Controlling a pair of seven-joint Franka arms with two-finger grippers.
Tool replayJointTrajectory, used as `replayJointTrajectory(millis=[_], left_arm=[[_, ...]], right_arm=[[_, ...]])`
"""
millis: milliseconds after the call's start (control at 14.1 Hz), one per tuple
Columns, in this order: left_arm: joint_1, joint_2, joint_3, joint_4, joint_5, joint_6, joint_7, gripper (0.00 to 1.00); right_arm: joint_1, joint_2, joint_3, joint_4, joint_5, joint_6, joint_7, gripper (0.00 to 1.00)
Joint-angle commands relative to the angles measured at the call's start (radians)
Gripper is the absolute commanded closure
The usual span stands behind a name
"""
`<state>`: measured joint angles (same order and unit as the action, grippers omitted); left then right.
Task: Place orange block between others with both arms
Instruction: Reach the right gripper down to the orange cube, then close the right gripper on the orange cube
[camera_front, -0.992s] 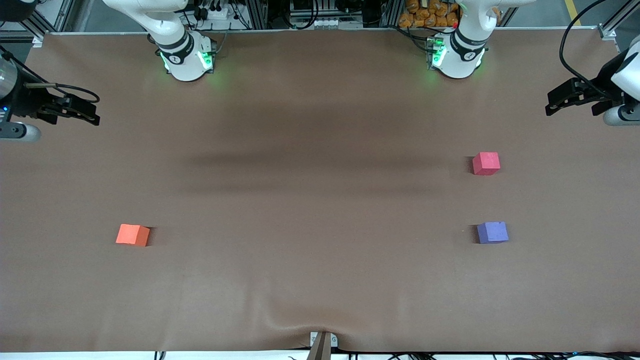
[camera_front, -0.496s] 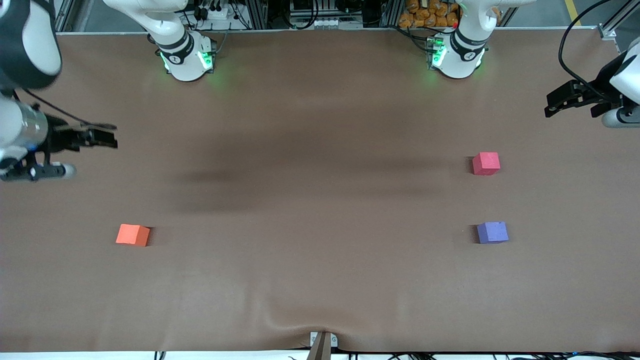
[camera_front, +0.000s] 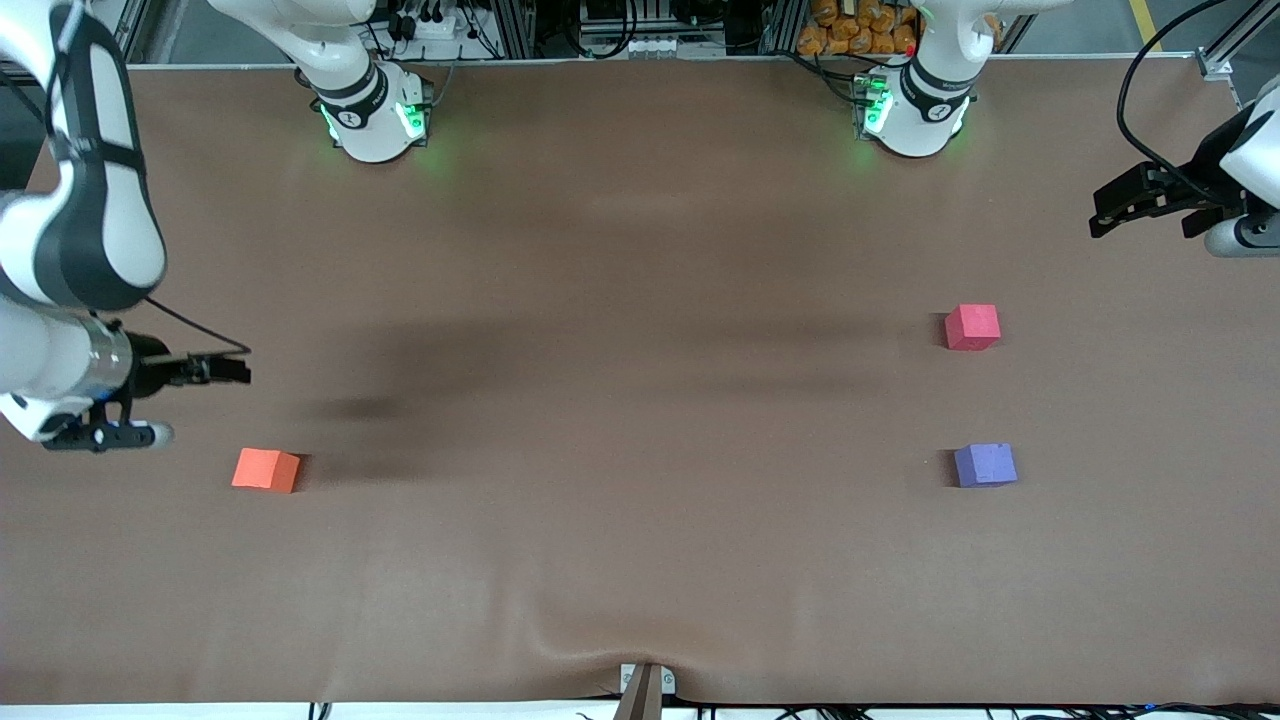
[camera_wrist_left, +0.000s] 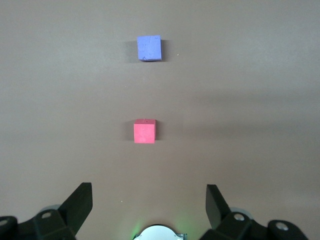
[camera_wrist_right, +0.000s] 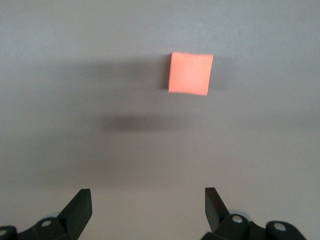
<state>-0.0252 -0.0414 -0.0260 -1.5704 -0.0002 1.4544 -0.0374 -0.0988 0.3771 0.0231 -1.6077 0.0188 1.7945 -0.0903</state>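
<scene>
orange block (camera_front: 266, 469): flat on the counter (camera_front: 640, 560) at the right arm's end, nearer the front camera than the right hand; untouched, so nothing is done yet.
pinkish-red block (camera_front: 972, 327): on the counter at the left arm's end, farther from the front camera than the purple one.
purple block (camera_front: 985, 465): same end, nearer the front camera; apart from the pinkish-red block, and the bare gap between the 2 is the target slot.
right hand (camera_front: 232, 370): in the air over bare counter just beside the orange block, fingers spread wide, holding nothing; its wrist view shows the block ahead of the open jaws, so it looks lined up for a pick.
left hand (camera_front: 1107, 213): hangs over the counter's edge at its own end, released and empty; this arm waits, likely parked clear until a handover.
step: approach to the orange block, judged.
next: lower and centre the jaws on the block before closing.
risk: light foam cube may slide if 1 finger touches first.
</scene>
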Motion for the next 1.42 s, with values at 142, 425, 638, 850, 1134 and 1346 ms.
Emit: replayJointTrajectory(millis=[142,425,638,850,1134,1346], left_arm=[[0.002,0.012,0.0,0.015,0.009,0.009,0.013,0.0],[0.002,0.015,0.0,0.013,0.008,0.029,0.013,0.0],[-0.004,0.028,0.0,0.013,0.009,0.037,0.011,0.0],[-0.009,0.035,0.0,0.016,0.009,0.046,0.013,0.0],[-0.012,0.054,-0.017,0.016,0.008,0.067,-0.004,0.0],[-0.018,0.064,-0.023,0.016,0.009,0.073,-0.009,0.0]], right_arm=[[-0.019,0.158,0.009,0.063,-0.008,0.193,-0.014,0.0],[-0.047,0.239,0.009,0.063,-0.034,0.313,-0.011,0.0],[-0.056,0.279,0.009,0.063,-0.03,0.373,-0.006,0.0],[-0.058,0.31,0.009,0.064,-0.03,0.379,0.0,0.0],[-0.055,0.312,0.009,0.066,-0.025,0.396,0.004,0.0],[-0.053,0.328,0.009,0.066,-0.037,0.417,-0.005,0.0]])
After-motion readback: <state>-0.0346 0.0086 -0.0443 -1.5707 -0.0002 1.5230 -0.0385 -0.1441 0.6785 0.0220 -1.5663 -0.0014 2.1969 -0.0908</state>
